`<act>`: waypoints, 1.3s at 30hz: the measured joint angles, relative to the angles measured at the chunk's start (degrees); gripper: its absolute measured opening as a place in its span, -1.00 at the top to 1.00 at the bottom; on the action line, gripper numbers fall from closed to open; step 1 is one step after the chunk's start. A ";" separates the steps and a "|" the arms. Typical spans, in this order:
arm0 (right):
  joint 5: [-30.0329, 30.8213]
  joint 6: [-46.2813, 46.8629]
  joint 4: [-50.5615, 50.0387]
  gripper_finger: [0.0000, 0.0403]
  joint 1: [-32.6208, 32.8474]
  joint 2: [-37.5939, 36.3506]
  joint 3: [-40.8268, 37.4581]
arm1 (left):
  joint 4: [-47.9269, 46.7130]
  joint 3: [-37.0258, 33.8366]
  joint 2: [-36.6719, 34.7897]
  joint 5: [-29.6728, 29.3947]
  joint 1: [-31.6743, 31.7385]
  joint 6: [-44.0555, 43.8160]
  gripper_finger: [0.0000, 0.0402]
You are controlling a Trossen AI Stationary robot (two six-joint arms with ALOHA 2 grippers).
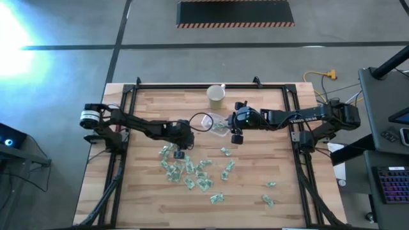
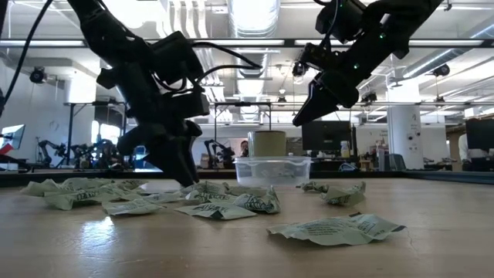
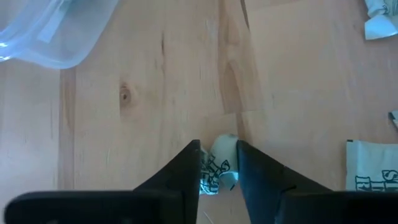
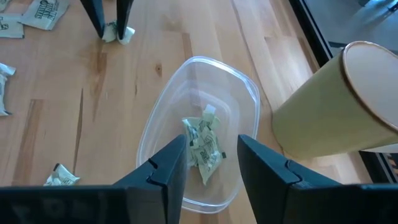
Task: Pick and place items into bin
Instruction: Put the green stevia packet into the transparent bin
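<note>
Right now two steps run at once. The left gripper, just left of centre in the high view, stands on the tabletop with its fingers drawn in around a crumpled green-and-white packet; the left wrist view shows that packet pinched between them at the bottom of the frame. It looks like a grasp just made, so my reading is that the next move calls for a clean lift, then a short carry toward the clear plastic bin at the middle of the high view.

The right gripper hovers over that bin with its fingers apart and nothing between them. At least two packets lie inside the bin, seen through the gap in the right wrist view. I judge this arm has to clear away before the left one arrives, since both crowd the same spot.

Most packets lie scattered below centre in the high view, a few more toward the lower right, so the task seems far from done. A pale cream cup stands just above the bin.

The surface is pale wood planking with visible grain and a knot. Beyond it, the low view shows a workshop hall with ceiling lights, monitors and other robot arms.
</note>
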 joint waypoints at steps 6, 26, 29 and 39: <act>0.00 0.00 -0.04 0.38 0.00 0.00 0.00 | -0.19 0.39 -1.03 0.06 -0.02 0.95 0.77; 0.02 0.13 -2.18 0.43 0.00 -1.94 -0.04 | 15.60 4.73 -7.08 -2.64 1.09 14.21 0.98; 0.10 1.28 -4.16 0.45 0.00 -3.97 -0.07 | 19.45 5.71 -6.12 -2.83 2.17 14.86 0.98; 0.23 6.08 -12.89 0.52 0.02 -11.94 -0.14 | 24.40 8.92 0.19 -2.82 6.06 7.04 0.99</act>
